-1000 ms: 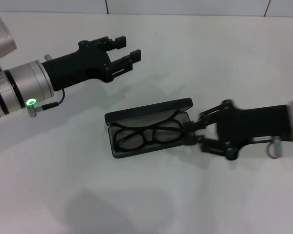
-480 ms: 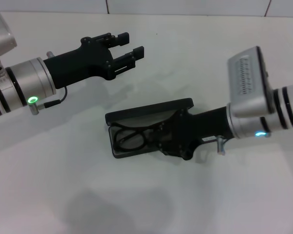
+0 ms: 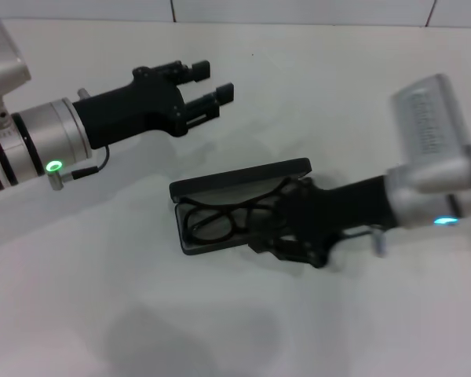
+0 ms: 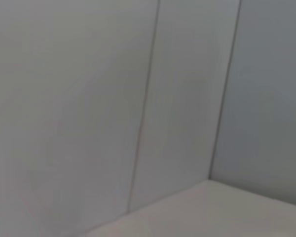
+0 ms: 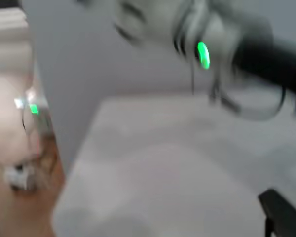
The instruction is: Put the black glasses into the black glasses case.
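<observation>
The black glasses case (image 3: 235, 179) lies open in the middle of the table, its lid raised at the back. The black glasses (image 3: 216, 222) lie inside its base, lenses side by side along its length. My right gripper (image 3: 273, 225) reaches in from the right and is low over the right end of the case, covering that end of the glasses. Its fingers are a dark blur. My left gripper (image 3: 213, 81) is open and empty, held in the air behind and left of the case.
The white table (image 3: 141, 314) ends at a tiled wall along the back. The left wrist view shows wall panels (image 4: 138, 98) and a strip of the table top. The right wrist view shows the left arm with its green light (image 5: 202, 54) across the table.
My right gripper moved left from the case's right end to over the case and the glasses, and its wrist rotated. The left gripper drifted slightly right.
</observation>
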Tool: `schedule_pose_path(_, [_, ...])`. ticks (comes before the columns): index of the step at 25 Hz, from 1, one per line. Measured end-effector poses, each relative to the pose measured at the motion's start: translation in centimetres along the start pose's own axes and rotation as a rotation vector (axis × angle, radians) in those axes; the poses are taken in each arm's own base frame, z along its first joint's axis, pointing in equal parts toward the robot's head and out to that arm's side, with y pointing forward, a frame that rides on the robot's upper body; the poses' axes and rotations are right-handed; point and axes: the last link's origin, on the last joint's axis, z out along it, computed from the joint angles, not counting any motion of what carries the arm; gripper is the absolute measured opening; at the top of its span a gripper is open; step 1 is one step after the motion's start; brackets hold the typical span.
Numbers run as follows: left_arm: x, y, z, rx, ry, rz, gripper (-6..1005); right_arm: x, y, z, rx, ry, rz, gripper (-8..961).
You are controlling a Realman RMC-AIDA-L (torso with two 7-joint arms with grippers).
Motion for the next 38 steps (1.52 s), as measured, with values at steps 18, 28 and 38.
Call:
schedule_pose_path(18, [-1.7, 0.9, 2.6, -0.073, -0.220, 0.039, 560, 4.9, 3.8, -16.2, 0.453, -0.440, 0.082, 407])
schedule_pose_path(28, [-3.6, 2.8, 3.1, -0.168, -0.322, 0.090, 560, 4.7, 3.0, -15.8, 0.457, -0.428, 0.073, 488])
schedule_pose_path(38, [-3.9, 3.6, 2.4, -0.199, -0.275, 0.107, 575, 4.6, 2.7, -15.0, 0.432, -0.409, 0.070, 508])
